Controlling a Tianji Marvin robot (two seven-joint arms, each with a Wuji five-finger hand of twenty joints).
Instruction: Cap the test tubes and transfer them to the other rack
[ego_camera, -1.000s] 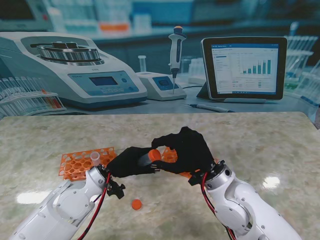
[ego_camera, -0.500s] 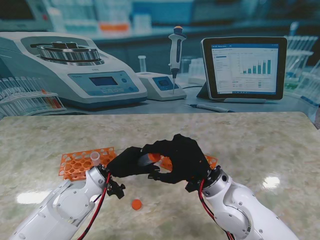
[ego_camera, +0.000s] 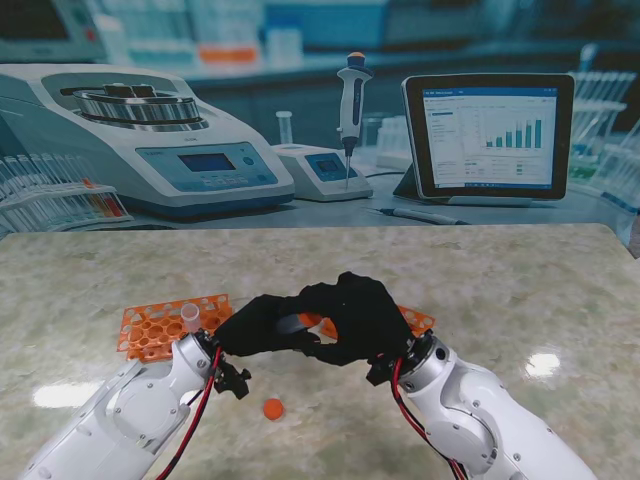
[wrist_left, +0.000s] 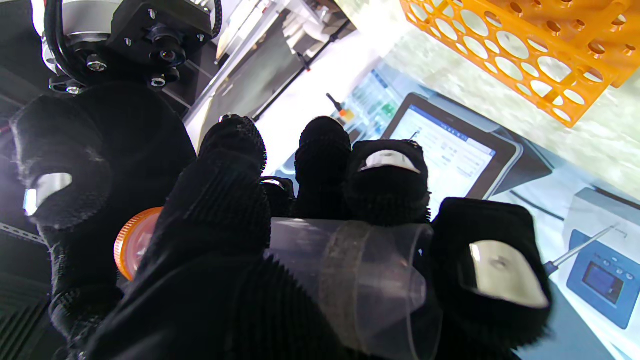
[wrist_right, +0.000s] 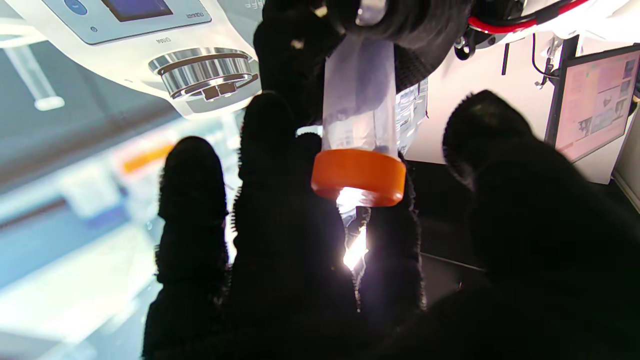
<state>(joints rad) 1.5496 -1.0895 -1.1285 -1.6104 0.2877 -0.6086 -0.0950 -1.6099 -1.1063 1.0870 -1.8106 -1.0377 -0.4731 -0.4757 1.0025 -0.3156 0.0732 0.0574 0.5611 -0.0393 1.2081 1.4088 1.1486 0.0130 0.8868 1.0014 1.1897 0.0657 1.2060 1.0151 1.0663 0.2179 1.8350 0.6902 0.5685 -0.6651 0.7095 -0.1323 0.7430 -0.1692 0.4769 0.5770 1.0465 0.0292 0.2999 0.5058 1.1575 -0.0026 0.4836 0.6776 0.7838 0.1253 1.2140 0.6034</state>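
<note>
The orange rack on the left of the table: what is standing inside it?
One clear test tube stands uncapped in the orange rack, near its right end. The other visible holes look empty. The left hand covers the rack's right edge, so anything there cannot be seen.

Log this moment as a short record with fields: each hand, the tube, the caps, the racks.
left hand: shut on test tube
right hand: fingers at the orange cap end, grip hidden
test tube: clear, lying sideways, off the table
orange cap: sits on the tube's mouth
loose cap: on the marble table, nearer to me than the hands
left rack: orange, one uncapped tube standing in it
right rack: orange, mostly hidden by the right hand
</note>
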